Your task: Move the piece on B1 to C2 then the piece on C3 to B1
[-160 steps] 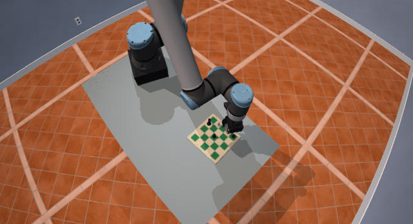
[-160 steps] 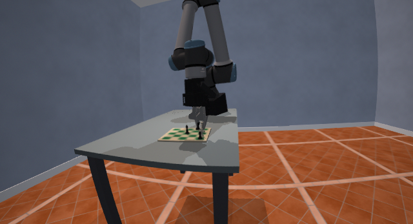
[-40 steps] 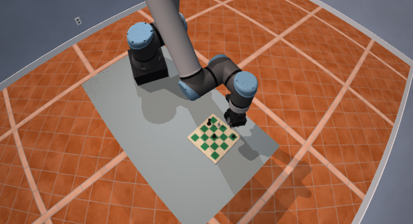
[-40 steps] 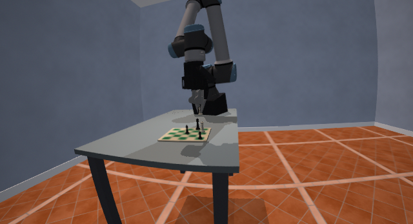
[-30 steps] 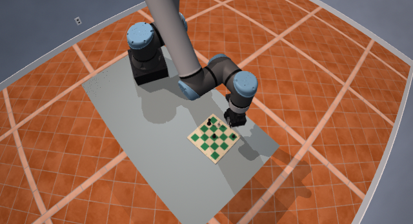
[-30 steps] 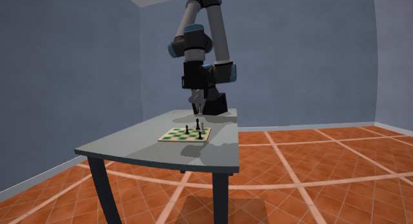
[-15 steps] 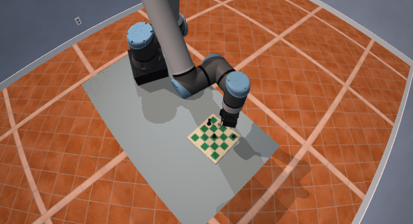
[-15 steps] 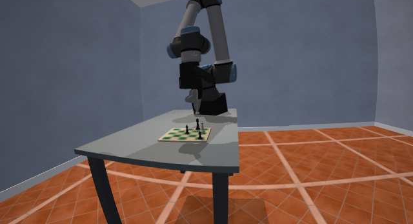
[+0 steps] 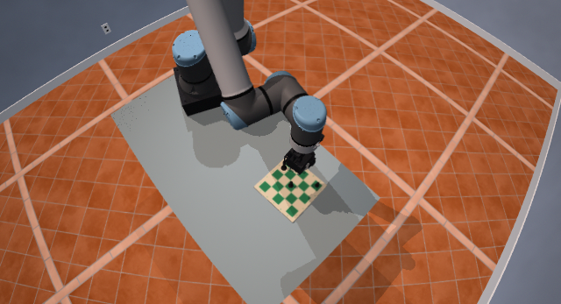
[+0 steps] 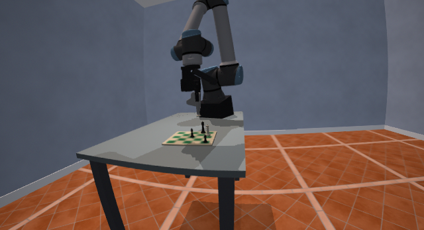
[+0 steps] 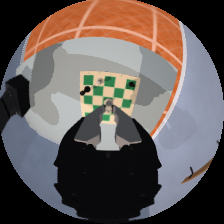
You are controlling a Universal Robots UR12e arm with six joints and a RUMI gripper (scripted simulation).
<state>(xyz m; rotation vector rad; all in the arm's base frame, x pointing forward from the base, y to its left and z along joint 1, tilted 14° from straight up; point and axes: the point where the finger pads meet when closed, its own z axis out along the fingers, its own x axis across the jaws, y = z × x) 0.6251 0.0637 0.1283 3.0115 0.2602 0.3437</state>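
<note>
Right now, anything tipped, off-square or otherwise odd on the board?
Nothing stands out. The four pieces left on the board stand upright in the exterior view. The tool hangs above the board's far edge, shut on a small piece; squares are too small to check centring.

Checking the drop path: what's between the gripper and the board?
Only the pale piece that the gripper holds. In the exterior view, nothing else shows between it and the board.
</note>
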